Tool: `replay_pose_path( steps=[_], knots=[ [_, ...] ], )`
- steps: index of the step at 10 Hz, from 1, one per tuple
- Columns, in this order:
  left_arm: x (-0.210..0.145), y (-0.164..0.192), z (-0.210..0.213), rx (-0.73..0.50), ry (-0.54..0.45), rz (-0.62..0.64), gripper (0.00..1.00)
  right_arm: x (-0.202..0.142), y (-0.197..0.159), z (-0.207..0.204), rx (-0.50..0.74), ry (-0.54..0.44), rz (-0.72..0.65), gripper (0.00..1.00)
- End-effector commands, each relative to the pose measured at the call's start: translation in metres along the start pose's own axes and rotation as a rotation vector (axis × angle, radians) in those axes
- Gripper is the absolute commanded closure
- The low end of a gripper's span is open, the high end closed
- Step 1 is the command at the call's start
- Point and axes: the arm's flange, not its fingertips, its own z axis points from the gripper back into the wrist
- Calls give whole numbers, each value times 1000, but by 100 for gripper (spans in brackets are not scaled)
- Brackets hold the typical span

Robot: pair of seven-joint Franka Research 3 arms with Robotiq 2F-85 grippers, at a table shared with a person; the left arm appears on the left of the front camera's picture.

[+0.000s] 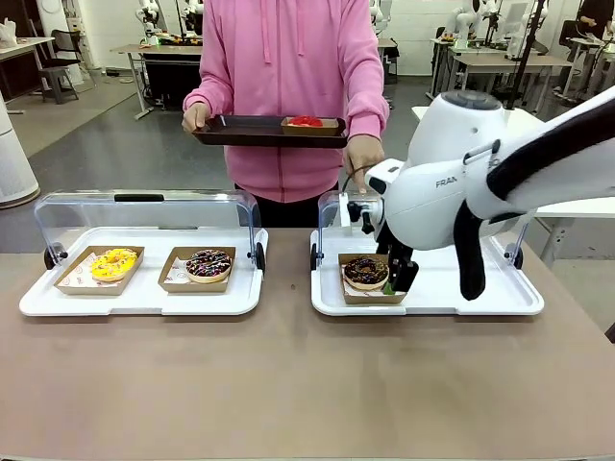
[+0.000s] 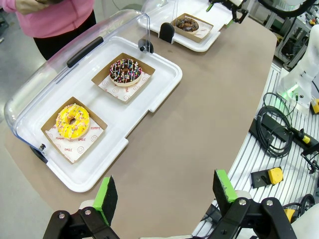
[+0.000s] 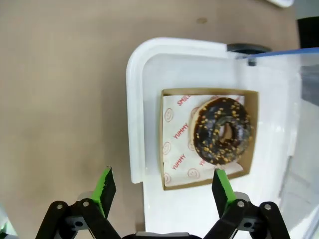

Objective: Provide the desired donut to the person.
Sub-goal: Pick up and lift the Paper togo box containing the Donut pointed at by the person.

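The chocolate donut (image 3: 222, 130) is sitting in a shallow brown cardboard tray (image 3: 209, 92) at the near-left corner of the right white tray (image 1: 480, 298). Its dark glaze is carrying small orange flecks. The right gripper (image 3: 163, 186) is hanging just over it with its jaws spread wide and nothing between them. In the right wrist view one green pad is lying over the bare table (image 1: 288, 384) and the other over the cardboard tray's edge.

The paper liner (image 3: 177, 139) under the donut is showing "YUMMY" and "SMILE" in red with little smiley faces. The same words are showing on the liner under the yellow donut (image 2: 73, 120). The letters "FRAN" are reading on the right arm's white casing (image 1: 445, 181).

The person (image 1: 288, 96), in a pink hoodie, is standing at the far side, holding a dark serving tray (image 1: 240, 130) with one hand. A red-topped donut (image 1: 306, 121) in its own cardboard tray is resting on it. The person's other hand (image 1: 365, 158) is hanging by the raised clear lid (image 1: 332, 206) of the right white tray. The right arm's bulk is hiding much of that tray.

On the left white tray (image 1: 144, 303), under its own open lid, the yellow donut is lying beside a sprinkled donut (image 2: 125, 71) with dark icing. The left gripper (image 2: 166, 191) is hovering over the table edge, well apart from them, jaws wide and empty
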Motion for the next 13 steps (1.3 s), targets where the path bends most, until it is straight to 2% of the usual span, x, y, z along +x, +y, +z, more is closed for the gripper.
replay_pose_path(
  steps=[1,6,11,12,13],
  knots=[
    [-2,2,1,-13,-14,-17,0,-9,-20,-15,55,-31,38,0],
    [-2,2,1,-13,-14,-17,0,-24,-31,-36,73,15,50,0],
    [-2,2,1,-13,-14,-17,0,-28,-40,-54,95,52,6,0],
    [-2,2,1,-13,-14,-17,0,-30,-41,-58,104,55,12,38],
    [-2,2,1,-13,-14,-17,0,-32,-41,-59,108,69,5,49]
  ],
)
